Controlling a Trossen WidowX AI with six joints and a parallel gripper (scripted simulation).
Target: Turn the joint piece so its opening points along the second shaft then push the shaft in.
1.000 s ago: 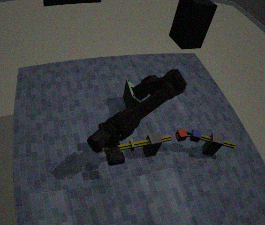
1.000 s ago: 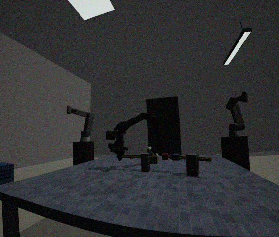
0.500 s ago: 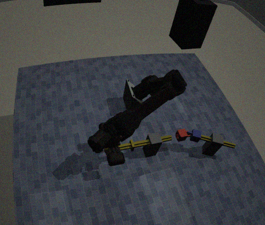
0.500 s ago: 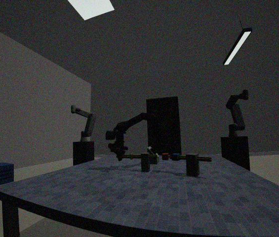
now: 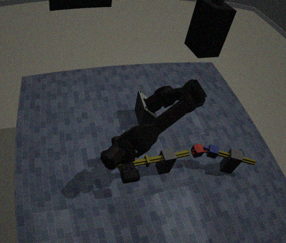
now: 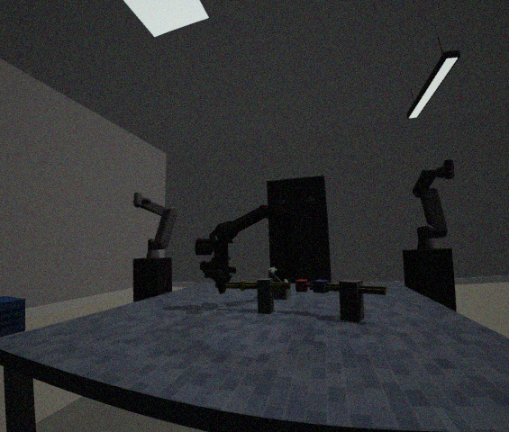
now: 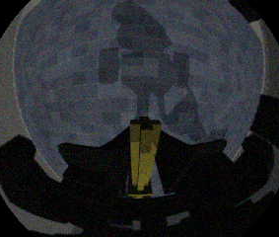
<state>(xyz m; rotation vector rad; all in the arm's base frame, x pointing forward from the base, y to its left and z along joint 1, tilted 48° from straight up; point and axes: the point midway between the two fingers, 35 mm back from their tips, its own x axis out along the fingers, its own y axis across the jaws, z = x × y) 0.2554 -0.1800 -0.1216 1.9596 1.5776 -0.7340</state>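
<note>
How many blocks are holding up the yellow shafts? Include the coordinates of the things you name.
2. In the top view, one block [image 5: 169,154] [image 6: 265,297] carries the shaft the claw [image 6: 222,287] [image 7: 141,128] grips; the other [image 5: 236,154] [image 6: 351,301] stands right of the blue piece [image 5: 213,149] [image 6: 320,285]. The arm could hide more.
</note>
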